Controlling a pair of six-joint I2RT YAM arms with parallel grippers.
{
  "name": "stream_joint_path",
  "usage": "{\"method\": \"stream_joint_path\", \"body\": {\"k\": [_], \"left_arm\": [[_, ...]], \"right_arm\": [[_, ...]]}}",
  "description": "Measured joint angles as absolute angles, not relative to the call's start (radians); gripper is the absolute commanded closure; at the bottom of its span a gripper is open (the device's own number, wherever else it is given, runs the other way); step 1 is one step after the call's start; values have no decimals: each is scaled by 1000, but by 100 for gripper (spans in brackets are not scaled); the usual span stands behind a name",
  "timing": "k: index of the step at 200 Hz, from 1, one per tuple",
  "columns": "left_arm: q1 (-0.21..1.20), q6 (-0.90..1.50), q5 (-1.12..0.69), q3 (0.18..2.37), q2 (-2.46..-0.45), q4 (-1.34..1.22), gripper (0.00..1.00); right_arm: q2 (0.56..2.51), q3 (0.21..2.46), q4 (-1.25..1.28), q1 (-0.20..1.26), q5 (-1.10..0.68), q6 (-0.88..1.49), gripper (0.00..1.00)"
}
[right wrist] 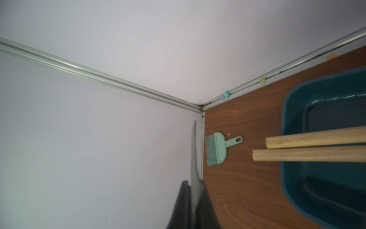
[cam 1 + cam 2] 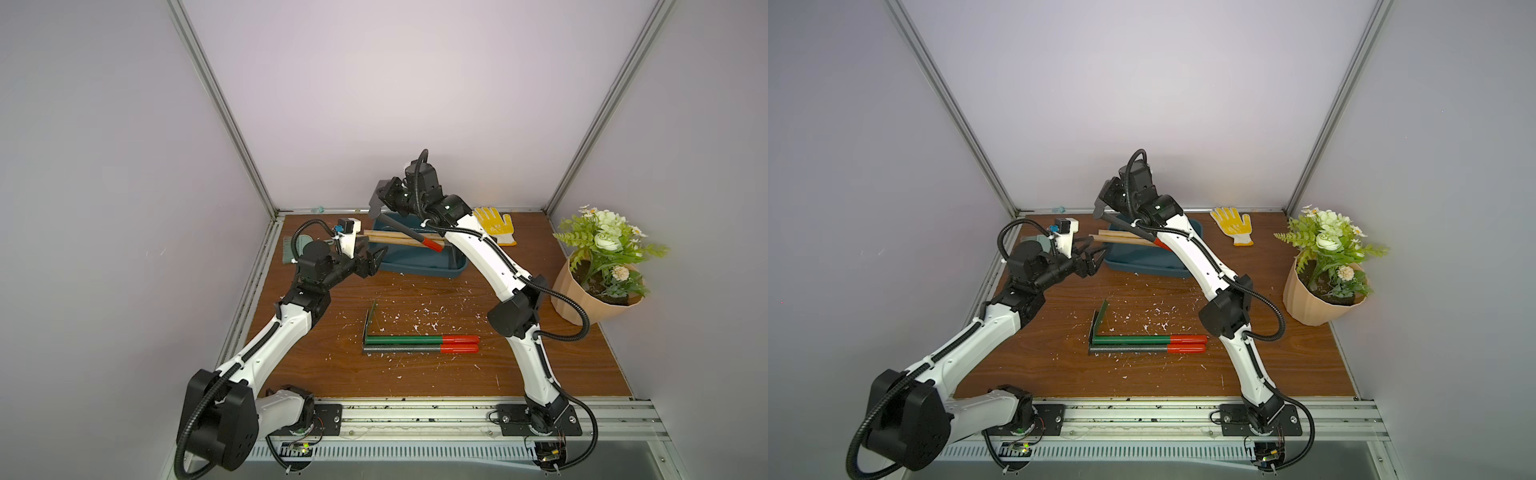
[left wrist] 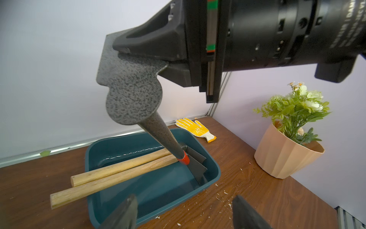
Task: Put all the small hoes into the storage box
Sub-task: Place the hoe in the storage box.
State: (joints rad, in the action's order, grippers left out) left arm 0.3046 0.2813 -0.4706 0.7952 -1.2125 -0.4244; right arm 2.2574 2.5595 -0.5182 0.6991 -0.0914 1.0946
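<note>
Right gripper (image 3: pixel 120 50), fingers pinched tight on the speckled blade of the small hoe (image 3: pixel 134 93), holds it slanting handle-down into the storage box (image 3: pixel 111 144), over two wooden handles (image 3: pixel 118 168). Left gripper (image 2: pixel 379 257) hangs beside the box, fingers spread, empty.

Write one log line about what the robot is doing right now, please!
right gripper: shut on small hoe blade | hoe: tilted, red end pointing down into storage box | left gripper: open, empty
</note>
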Motion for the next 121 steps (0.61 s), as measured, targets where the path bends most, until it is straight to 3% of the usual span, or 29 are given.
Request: {"method": "stream_joint_path", "body": {"k": [121], "left_arm": [[356, 341, -252, 789, -1397, -786, 28]], "right_arm": [[2229, 2560, -464, 723, -168, 1176, 100]]}}
